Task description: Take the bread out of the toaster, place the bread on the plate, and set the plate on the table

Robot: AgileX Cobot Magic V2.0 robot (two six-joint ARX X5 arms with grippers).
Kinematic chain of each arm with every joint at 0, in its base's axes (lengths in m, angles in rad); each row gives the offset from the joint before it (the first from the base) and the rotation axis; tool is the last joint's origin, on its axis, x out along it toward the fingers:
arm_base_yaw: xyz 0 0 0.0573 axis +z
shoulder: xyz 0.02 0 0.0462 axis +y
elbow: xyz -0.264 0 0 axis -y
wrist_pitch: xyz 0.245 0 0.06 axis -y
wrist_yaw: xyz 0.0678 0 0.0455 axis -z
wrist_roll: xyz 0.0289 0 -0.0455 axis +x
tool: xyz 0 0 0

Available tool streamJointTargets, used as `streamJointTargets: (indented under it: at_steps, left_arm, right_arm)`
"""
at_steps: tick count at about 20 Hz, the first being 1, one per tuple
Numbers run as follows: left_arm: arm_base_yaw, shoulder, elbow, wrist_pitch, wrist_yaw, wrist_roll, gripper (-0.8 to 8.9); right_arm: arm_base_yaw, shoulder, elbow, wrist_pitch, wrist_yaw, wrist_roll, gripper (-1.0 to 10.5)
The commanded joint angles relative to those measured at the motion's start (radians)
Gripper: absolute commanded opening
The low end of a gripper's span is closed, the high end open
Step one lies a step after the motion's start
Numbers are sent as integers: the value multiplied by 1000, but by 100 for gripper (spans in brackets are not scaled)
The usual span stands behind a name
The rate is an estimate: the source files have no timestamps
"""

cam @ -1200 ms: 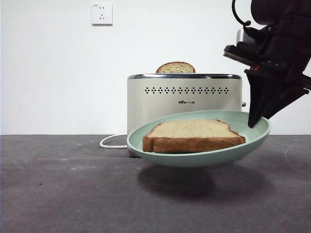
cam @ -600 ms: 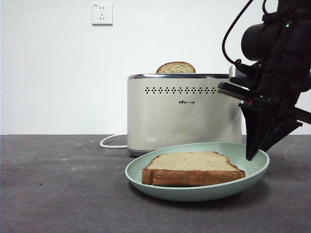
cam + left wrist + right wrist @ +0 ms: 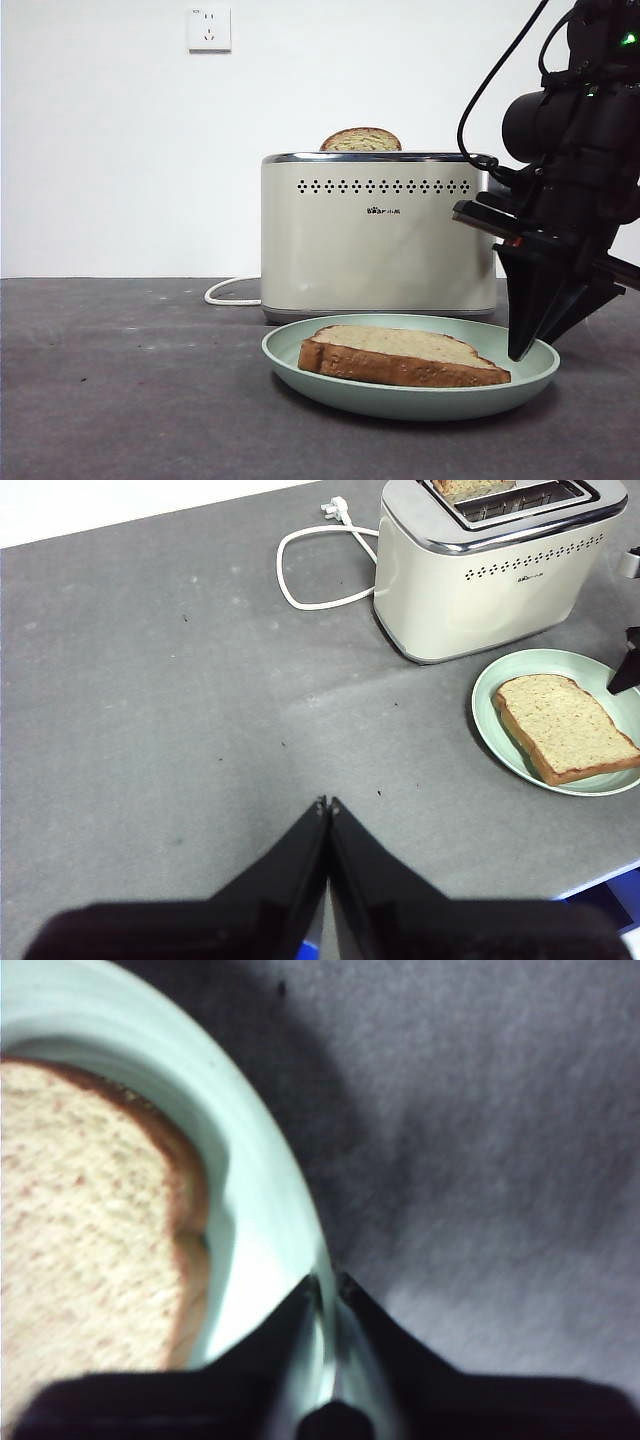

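The bread (image 3: 400,355) lies flat on the mint-green plate (image 3: 400,402), which rests on the dark grey table (image 3: 130,400) just in front of the cream toaster (image 3: 380,240). My right gripper (image 3: 520,345) comes down from the upper right and is starting to open at the plate's right rim; the right wrist view shows its jaws still at the rim (image 3: 270,1180) beside the bread (image 3: 80,1220). My left gripper (image 3: 327,805) is shut on nothing, hovering over bare table well away from the plate (image 3: 490,685) and the toaster (image 3: 490,570).
A second slice (image 3: 362,140) stands up out of the toaster's slot. A white cord (image 3: 230,292) loops on the table behind the toaster's left side. A wall socket (image 3: 209,29) is on the white wall. The table's near edge (image 3: 600,880) runs close to the plate.
My right gripper has lowered the plate with the bread from the air in front of the toaster down onto the table. The left arm has not moved.
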Motion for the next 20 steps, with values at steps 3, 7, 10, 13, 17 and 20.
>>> streamJointTargets:
  at_steps: [3, 7, 10, 13, 17, 20]
  left_arm:
    - [2, -5, -4, 5, 3, 9, -8]
    - [2, -5, -4, 5, 6, 8, -8]
    - [2, -5, -4, 5, 14, 8, -8]
    - [2, -5, -4, 5, 61, 9, -8]
    - [2, -5, -4, 4, 63, 12, -8]
    - [2, -5, -4, -8, 93, 13, -8]
  right_arm:
    - [-1, 2, -9, 6, 24, -12, 550]
    - [0, -139, -9, -26, 23, -23, 548]
    - [20, -305, -9, -124, 12, -59, 536]
    - [76, -508, -8, -233, -58, -82, 531]
    - [190, -755, -9, -357, -82, -71, 433]
    - [282, -910, -9, -442, -82, -41, 216]
